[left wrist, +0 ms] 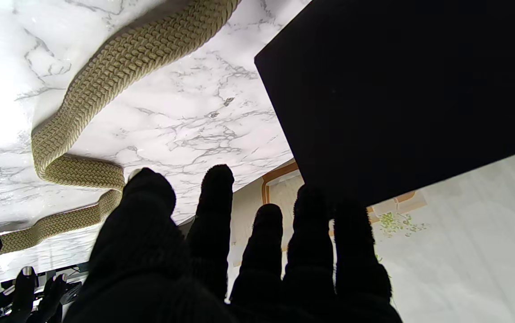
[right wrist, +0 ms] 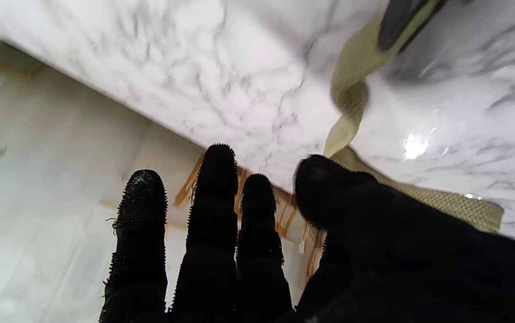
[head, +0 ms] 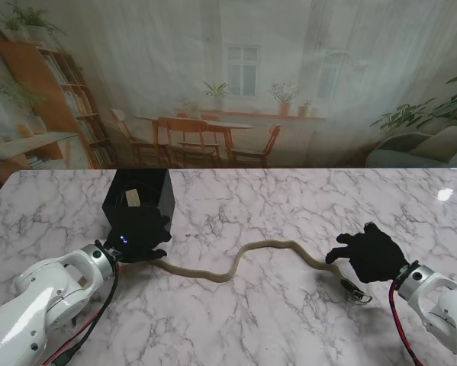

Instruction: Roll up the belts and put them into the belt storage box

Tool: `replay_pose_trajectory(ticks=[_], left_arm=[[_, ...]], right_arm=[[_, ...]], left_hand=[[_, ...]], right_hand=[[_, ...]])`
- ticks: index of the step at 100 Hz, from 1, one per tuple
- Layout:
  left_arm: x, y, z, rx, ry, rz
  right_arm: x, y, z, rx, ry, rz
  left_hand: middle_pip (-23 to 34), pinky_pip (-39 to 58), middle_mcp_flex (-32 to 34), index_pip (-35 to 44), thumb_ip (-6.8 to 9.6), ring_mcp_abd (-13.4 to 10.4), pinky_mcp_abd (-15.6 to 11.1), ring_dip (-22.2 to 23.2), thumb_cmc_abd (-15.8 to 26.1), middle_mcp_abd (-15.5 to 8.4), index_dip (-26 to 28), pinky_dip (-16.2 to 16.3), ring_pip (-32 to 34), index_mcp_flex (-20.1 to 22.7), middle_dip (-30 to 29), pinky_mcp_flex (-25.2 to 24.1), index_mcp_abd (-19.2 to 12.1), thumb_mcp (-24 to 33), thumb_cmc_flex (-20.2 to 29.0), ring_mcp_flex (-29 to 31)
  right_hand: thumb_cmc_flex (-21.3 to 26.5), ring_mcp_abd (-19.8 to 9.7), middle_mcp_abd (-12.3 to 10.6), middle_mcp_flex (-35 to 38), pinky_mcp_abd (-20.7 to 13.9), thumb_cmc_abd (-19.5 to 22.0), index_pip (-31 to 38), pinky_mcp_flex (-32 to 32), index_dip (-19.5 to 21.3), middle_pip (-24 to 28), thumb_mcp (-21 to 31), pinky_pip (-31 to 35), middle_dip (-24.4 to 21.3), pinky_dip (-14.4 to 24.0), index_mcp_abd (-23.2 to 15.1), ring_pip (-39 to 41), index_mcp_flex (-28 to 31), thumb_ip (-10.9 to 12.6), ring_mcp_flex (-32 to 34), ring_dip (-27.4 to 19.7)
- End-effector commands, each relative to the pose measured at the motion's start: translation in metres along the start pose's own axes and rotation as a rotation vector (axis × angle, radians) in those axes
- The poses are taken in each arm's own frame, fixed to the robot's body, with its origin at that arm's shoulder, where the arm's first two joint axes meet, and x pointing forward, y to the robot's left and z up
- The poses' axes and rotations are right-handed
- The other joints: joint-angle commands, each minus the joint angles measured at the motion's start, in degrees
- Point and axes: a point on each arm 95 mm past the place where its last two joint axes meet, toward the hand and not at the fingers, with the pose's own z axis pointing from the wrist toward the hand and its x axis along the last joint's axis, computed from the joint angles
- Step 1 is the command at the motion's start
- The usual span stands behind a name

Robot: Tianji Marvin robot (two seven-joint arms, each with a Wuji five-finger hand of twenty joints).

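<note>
Belt stretches between both hands' fingers.

White marble table before printed café backdrop.

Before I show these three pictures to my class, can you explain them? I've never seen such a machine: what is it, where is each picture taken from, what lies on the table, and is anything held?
It is a robot with two white arms ending in black-gloved five-finger hands. The wide picture looks down from its stand; the other two come from cameras on its wrists and appear upside down. On the marble table lie a tan woven belt, stretched in a wavy line, and a black box. The left hand is at one belt end beside the box; the right hand is over the other end, near the buckle. Both have fingers spread; whether either grips the belt is unclear.
</note>
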Motion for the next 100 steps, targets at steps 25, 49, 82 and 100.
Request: replay_pose_trajectory(ticks=[25, 49, 82, 100], left_arm=[[0.003, 0.002, 0.003, -0.022, 0.006, 0.002], [0.003, 0.002, 0.002, -0.019, 0.008, -0.002], [0.004, 0.002, 0.001, -0.015, 0.005, -0.006], [0.004, 0.001, 0.002, -0.017, 0.009, -0.007]], right_arm=[[0.004, -0.031, -0.006, 0.122, -0.003, 0.018], [0.002, -0.042, 0.004, 0.165, -0.013, -0.003], [0.006, -0.051, 0.009, 0.151, -0.006, 0.033], [0.008, -0.055, 0.014, 0.113, 0.002, 0.083]], left_hand=[[-0.1, -1.5, -1.1, 0.8, -0.88, 0.9, 2.1, -0.3, 1.1, 0.9, 0.6, -0.1, -1.5, 2.1, 0.0, -0.5, -1.0, -0.1, 3.2, -0.2], [0.0, -1.5, -1.2, 0.9, -0.89, 0.8, 2.2, -0.4, 1.3, 0.9, 0.4, -0.1, -1.5, 2.0, -0.1, -0.6, -1.0, -0.3, 2.9, -0.2], [-0.1, -1.5, -1.4, 0.9, -0.9, 0.9, 2.2, -0.4, 1.5, 0.9, 0.2, -0.1, -1.5, 1.9, -0.1, -0.6, -0.9, -0.4, 2.4, -0.3], [-0.2, -1.6, -1.5, 0.9, -0.89, 0.8, 2.1, -0.4, 1.7, 0.8, 0.1, -0.1, -1.6, 1.9, -0.1, -0.7, -0.8, -0.5, 1.9, -0.5]], right_hand=[[10.7, 0.2, 0.2, -6.7, -0.7, -0.4, -4.2, -1.3, -1.7, 1.9, 6.1, -1.3, -1.6, 0.5, -1.2, -1.2, -0.9, 0.7, -2.3, -1.5], [-0.6, 0.8, 1.0, -8.7, -0.6, -0.3, -4.5, -2.2, -1.7, 2.2, 0.0, -1.4, -1.7, 0.4, -0.3, -1.2, -5.3, -0.4, -4.3, -2.2], [-12.4, -0.8, -7.3, -5.4, -0.8, -5.9, 11.1, -1.2, 11.3, 2.5, -6.0, -0.9, -1.6, 0.7, 0.2, -0.5, 3.8, -5.3, -2.4, -2.2], [-14.0, -1.7, -11.2, 1.0, -1.1, -5.7, 16.6, -0.2, 10.4, 2.9, -12.5, -0.2, -1.5, 0.7, 3.1, -0.4, 7.3, -8.9, -1.0, -2.1]])
